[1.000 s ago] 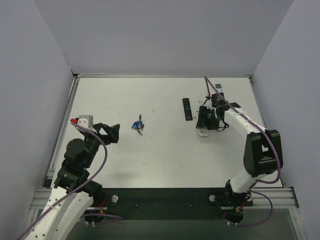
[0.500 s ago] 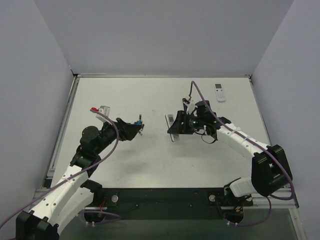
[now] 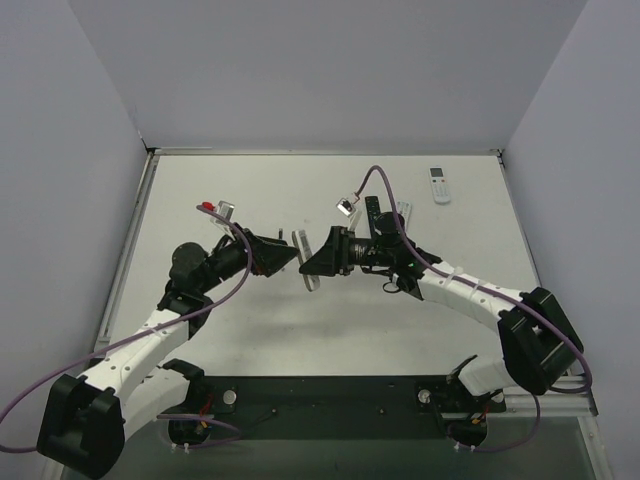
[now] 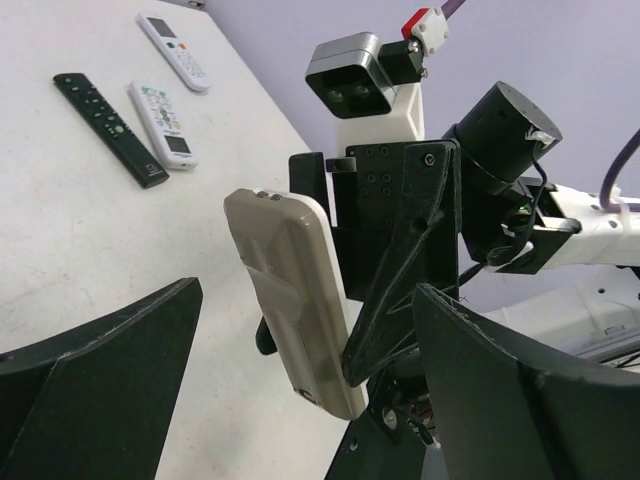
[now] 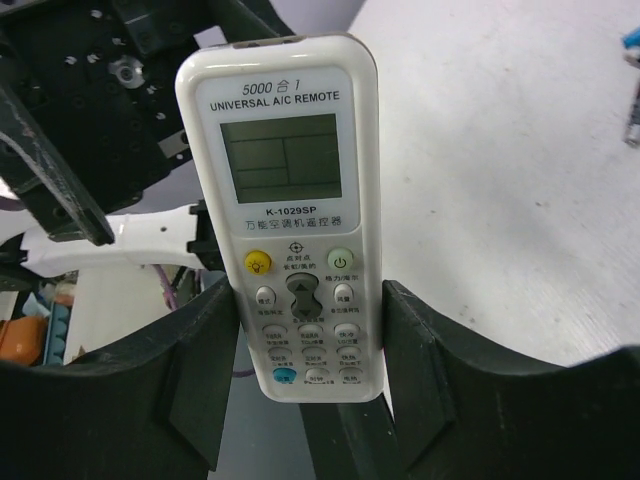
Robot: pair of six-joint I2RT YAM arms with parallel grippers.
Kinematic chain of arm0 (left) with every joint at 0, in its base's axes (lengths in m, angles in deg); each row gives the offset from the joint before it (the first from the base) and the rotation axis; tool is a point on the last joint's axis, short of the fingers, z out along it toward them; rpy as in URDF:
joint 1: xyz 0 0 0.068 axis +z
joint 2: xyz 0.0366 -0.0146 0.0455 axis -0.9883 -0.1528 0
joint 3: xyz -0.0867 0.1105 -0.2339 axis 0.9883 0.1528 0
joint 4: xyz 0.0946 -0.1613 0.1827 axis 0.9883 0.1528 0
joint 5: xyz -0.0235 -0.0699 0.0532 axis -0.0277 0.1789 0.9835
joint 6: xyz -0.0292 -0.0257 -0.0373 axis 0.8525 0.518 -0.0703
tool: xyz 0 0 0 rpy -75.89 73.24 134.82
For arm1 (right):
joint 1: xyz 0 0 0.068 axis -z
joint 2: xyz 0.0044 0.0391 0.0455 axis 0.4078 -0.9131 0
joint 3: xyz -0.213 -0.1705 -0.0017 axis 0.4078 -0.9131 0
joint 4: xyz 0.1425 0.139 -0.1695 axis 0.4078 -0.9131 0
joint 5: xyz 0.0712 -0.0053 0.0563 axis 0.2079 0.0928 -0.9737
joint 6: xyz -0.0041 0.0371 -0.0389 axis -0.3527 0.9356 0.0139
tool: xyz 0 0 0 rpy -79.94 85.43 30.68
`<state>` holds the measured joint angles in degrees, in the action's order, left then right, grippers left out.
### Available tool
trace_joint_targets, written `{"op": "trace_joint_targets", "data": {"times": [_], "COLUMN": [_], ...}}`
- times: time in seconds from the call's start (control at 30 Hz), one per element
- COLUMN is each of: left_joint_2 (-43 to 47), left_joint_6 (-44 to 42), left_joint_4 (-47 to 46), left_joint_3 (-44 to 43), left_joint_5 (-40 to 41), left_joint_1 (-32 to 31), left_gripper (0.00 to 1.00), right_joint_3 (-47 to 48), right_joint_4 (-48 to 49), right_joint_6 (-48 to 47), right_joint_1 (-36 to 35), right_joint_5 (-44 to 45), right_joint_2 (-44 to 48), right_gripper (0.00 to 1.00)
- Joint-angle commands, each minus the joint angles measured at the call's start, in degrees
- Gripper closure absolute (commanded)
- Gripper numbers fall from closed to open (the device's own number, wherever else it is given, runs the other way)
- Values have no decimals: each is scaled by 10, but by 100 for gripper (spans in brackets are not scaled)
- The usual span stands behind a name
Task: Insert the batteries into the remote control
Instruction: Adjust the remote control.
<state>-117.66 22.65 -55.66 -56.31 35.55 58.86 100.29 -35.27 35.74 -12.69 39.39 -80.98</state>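
My right gripper (image 3: 318, 262) is shut on the remote control (image 3: 304, 240) and holds it upright above the table's middle. The right wrist view shows its white face with screen and buttons (image 5: 288, 190) between my right gripper's (image 5: 310, 335) jaws. My left gripper (image 3: 288, 252) is open and faces the remote's back closely. In the left wrist view the grey-tan back (image 4: 295, 300), its lid on, stands between the spread jaws of my left gripper (image 4: 308, 295) without touching them. The batteries (image 5: 632, 42) show at the right wrist view's right edge; my left arm partly hides them from above.
A slim black remote (image 4: 110, 128) and a white remote (image 4: 163, 123) lie side by side behind the right arm; the black one also shows from above (image 3: 372, 212). Another white remote (image 3: 438, 184) lies near the back right corner. Grey walls close in the table.
My right arm lifted the remote and carried it left to the table's middle. My left arm reached right over the batteries until its open jaws met the remote's back.
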Motion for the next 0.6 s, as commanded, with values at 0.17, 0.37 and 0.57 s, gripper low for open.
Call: {"op": "trace_joint_targets", "data": {"times": [0.17, 0.37, 0.57], "left_joint_2": [4, -32, -79], "left_joint_6": [32, 103, 188], "left_joint_4": [-95, -176, -304], "left_joint_3": [21, 31, 46], "left_joint_5": [-21, -27, -35], "left_joint_1": [-6, -6, -6], "left_gripper": [3, 2, 7], "right_joint_3": [-6, -8, 2], "right_joint_4": [249, 313, 321], "right_joint_6": [110, 142, 140], "right_joint_1": [-14, -16, -25], "right_joint_5": [-61, -79, -90], "right_joint_2": [-33, -57, -70], "right_gripper": [86, 86, 85]}}
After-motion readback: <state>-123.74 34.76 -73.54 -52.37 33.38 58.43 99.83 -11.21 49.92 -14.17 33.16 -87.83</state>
